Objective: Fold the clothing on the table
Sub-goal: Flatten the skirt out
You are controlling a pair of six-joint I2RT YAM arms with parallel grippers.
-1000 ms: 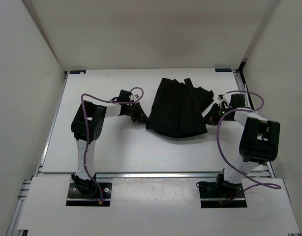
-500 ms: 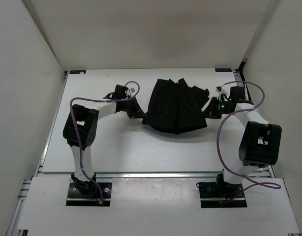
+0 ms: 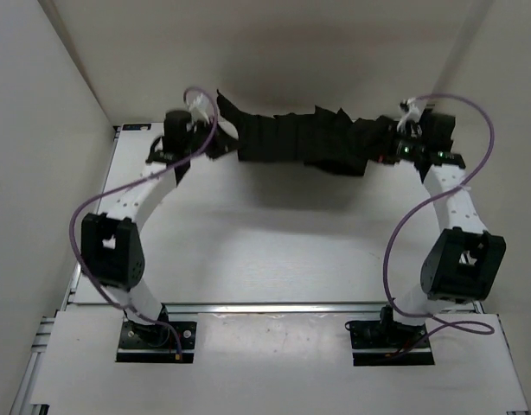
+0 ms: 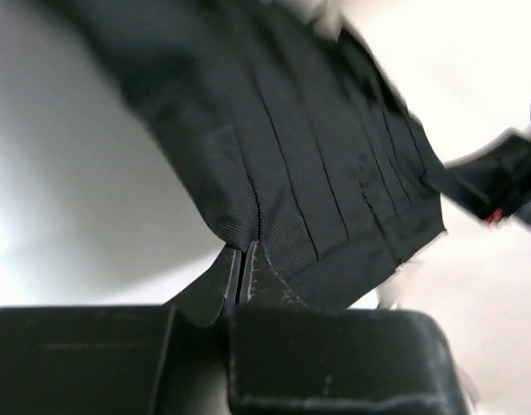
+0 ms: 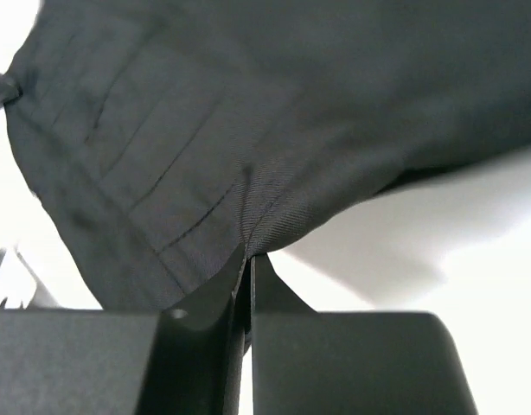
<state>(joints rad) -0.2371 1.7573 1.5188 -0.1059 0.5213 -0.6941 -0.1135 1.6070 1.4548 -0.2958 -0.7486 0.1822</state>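
Observation:
The black pleated clothing [image 3: 304, 138] hangs stretched in the air between both arms, above the far part of the white table [image 3: 248, 251]. My left gripper [image 3: 220, 143] is shut on its left corner, and my right gripper [image 3: 385, 147] is shut on its right corner. In the left wrist view the fingertips [image 4: 240, 259] pinch a fold of the clothing [image 4: 300, 156], whose pleats run across the span between the arms. In the right wrist view my gripper [image 5: 248, 259] pinches the cloth edge, and the clothing [image 5: 205, 130] fills the upper picture.
White walls [image 3: 49, 130] close in the table on the left, back and right. An aluminium rail [image 3: 274, 305] runs along the near edge by the arm bases. Purple cables [image 3: 395, 251] loop from both arms. The garment's shadow falls on the tabletop below it.
Both arms have risen and reached toward the back wall, lifting the clothing off the table. The garment went from a bunched heap on the table to a wide band stretched between the grippers.

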